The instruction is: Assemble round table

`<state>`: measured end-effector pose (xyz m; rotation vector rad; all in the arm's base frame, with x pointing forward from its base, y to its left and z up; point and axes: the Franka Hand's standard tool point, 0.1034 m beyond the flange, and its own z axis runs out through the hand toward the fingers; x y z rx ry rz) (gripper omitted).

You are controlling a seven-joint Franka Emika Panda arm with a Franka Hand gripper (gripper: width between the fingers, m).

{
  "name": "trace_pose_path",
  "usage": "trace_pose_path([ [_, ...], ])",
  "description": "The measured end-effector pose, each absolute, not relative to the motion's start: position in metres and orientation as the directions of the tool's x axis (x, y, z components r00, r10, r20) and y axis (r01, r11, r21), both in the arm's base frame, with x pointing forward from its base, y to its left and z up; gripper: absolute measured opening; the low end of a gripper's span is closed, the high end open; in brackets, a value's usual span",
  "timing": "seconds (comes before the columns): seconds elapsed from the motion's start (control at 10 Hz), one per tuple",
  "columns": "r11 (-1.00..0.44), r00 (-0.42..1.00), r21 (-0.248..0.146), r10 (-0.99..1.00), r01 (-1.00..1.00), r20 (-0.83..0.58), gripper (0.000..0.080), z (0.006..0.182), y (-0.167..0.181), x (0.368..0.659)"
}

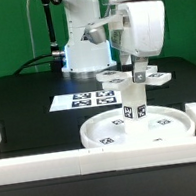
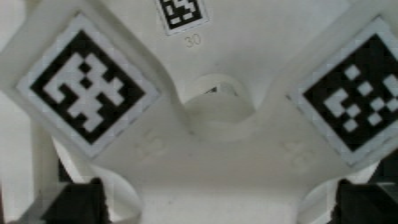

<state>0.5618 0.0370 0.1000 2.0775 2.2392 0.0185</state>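
Standing upright on disc: leg.

The exterior view faces me from across the black tabletop, at middling distance. My wrist view looks close down onto the top of the white tagged leg, which both share.
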Motion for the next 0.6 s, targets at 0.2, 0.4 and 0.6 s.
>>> trace_pose_path([
  [0.2,0.072,-0.069,0.068,0.996,0.995,-0.056,0.0442,0.1,0.0344,0.5619],
  [0.4,0.035,-0.031,0.07,0.998,0.997,-0.053,0.0442,0.1,0.0344,0.5619],
  [0.6,-0.092,0.096,0.069,0.994,0.993,-0.044,0.0442,0.0999,0.0345,0.5613],
])
